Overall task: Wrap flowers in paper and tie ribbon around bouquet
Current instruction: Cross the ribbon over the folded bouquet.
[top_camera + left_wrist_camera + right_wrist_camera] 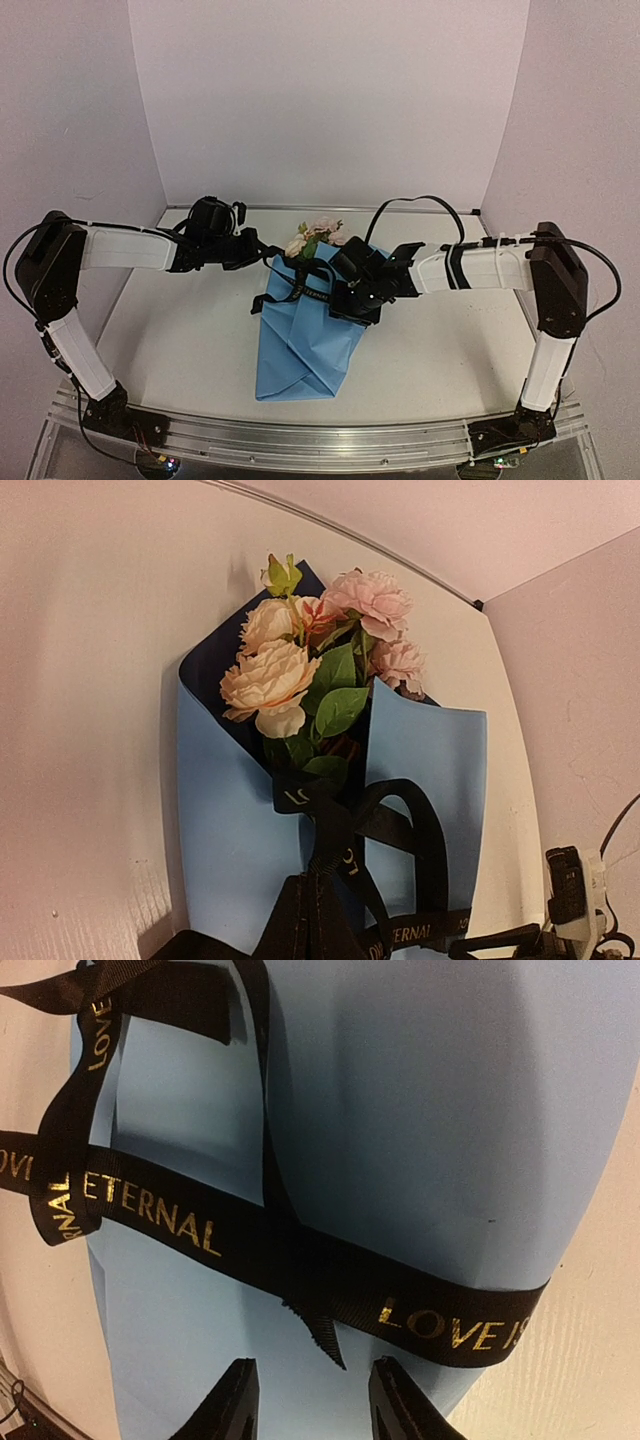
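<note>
Here we see the bouquet (305,345) lying in the middle of the table (170,340), rose heads toward the back wall and folded tail toward the near edge, with bare tabletop on either side. The flowers (300,670) rise from the navy lining of the paper (225,810), whose light blue edges overlap below them. The ribbon (300,1260) crosses the wrap from edge to edge, with loose loops above. We find the left gripper (305,930) clenched on gathered ribbon strands. The right gripper (310,1395) hovers over the band with fingers parted, gripping nothing, a loose ribbon end just above the gap
</note>
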Controlling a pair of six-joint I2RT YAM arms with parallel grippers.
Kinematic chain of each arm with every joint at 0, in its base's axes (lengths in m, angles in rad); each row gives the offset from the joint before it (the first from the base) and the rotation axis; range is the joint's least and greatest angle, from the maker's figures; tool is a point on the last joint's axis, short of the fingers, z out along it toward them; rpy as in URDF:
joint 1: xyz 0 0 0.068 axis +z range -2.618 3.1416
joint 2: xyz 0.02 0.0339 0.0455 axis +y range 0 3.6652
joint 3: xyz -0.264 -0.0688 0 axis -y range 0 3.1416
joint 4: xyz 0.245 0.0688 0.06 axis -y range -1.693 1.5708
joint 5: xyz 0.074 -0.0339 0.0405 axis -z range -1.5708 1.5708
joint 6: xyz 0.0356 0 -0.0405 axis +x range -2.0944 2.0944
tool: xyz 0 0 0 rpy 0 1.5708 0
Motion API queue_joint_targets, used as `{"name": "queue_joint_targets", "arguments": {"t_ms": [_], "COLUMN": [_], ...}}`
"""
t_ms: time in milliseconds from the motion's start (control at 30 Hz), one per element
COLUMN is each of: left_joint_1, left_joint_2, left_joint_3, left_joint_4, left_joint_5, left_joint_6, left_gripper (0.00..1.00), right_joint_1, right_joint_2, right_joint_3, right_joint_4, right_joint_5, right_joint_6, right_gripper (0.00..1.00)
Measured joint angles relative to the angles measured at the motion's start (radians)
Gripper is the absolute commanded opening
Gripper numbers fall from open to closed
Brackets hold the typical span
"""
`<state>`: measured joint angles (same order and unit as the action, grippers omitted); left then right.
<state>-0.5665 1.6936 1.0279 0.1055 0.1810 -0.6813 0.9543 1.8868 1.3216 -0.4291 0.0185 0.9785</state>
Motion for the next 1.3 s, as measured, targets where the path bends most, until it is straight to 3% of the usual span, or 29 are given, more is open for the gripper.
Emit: {"name": "queue_joint_targets", "arguments": {"t_ms": [967,1300], "left_joint_1": [0.000,0.000], "left_joint_2": [0.000,0.000], "left_joint_3": [0.000,0.000], "left_joint_4": [0.000,0.000], "left_joint_5": [0.000,0.000], "left_joint_6": [0.000,0.000], "left_gripper": [0.00,0.00], "right_joint_1": [0.000,0.000], "right_joint_2": [0.078,0.114], "right_joint_3": [0.036,0.066], "right_joint_4": [0.032,0.038], "right_joint_5": [0.040,0.044], "right_joint_6": [0.059,0.054], "right_gripper": [0.24,0.00]}}
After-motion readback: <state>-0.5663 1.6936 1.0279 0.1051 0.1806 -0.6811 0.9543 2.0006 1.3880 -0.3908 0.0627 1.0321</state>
